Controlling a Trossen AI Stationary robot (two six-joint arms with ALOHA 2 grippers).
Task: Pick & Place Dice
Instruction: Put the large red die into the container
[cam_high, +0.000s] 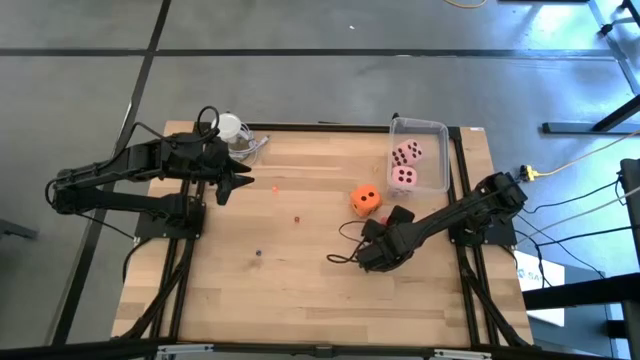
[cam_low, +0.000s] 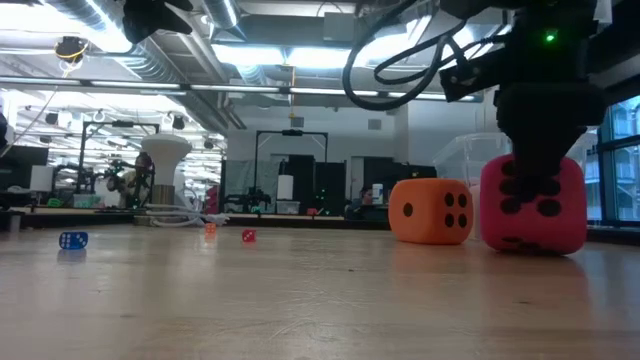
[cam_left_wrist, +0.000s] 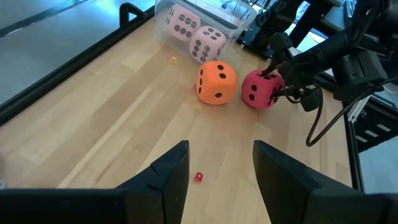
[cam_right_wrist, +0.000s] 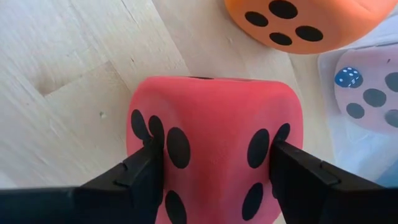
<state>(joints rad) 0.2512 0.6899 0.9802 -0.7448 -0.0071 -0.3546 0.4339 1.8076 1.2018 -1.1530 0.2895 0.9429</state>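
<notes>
My right claw (cam_right_wrist: 214, 168) clamped on the red die (cam_right_wrist: 211, 143) resting on the desk (cam_high: 300, 270), orange die (cam_high: 365, 199) just beside it, pink dice (cam_high: 405, 165) in the clear bin (cam_high: 440, 130) beyond, my left claw (cam_left_wrist: 217, 168) parted, hovering far left

Red die (cam_high: 385, 219) mostly hidden under the right hand (cam_high: 388, 222) in the high view. Orange die (cam_right_wrist: 305, 22) cut off at the right wrist view's edge. Small dice (cam_low: 72, 240) on the desk (cam_low: 300, 300): pips too small to read.

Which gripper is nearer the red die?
Right. The right gripper is clamped on the red die; the left gripper hovers open, far across the table.
</notes>
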